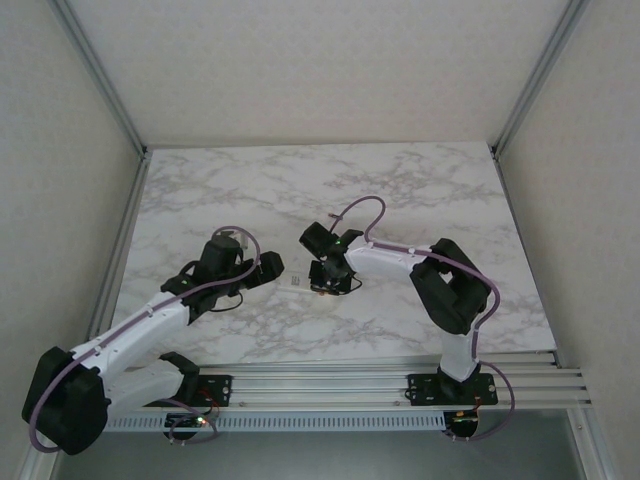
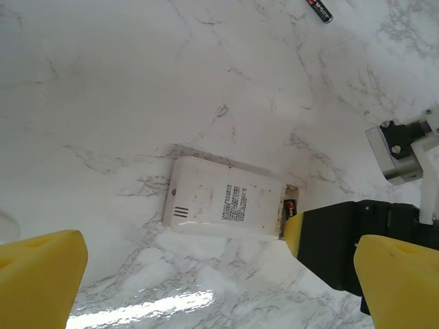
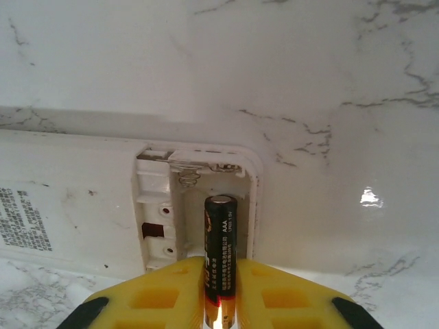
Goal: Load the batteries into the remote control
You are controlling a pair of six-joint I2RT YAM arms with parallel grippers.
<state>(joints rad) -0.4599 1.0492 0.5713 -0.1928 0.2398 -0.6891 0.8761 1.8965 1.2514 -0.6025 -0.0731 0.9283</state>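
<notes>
The insertion step is under way. The right tool [image 3: 221, 274] is pinching one battery [image 3: 221, 226] between its yellow pads, jaws drawn in nearly together on the thin cylinder. It is pointing the battery's free end into the open battery compartment [image 3: 182, 205] at the right end of the remote control [image 3: 75, 199]. The remote is lying back-up in the middle of the tabletop [image 1: 420, 190], between the two arms.

The battery tip is sitting just short of the coil spring [image 3: 190, 178] at the far wall and slightly right of it. The next move probably calls for lining the end up with its contact, pressing forward and lowering the near end into the slot before letting go.

The left tool [image 2: 219, 274] is hanging by the remote's left end with its jaws spread wide, holding nothing. A loose battery [image 2: 319, 9] is lying farther off on the marble.

The held battery is showing "AAA" in small print. The printed block [image 2: 235, 203] on the remote's back is too fine to read.
</notes>
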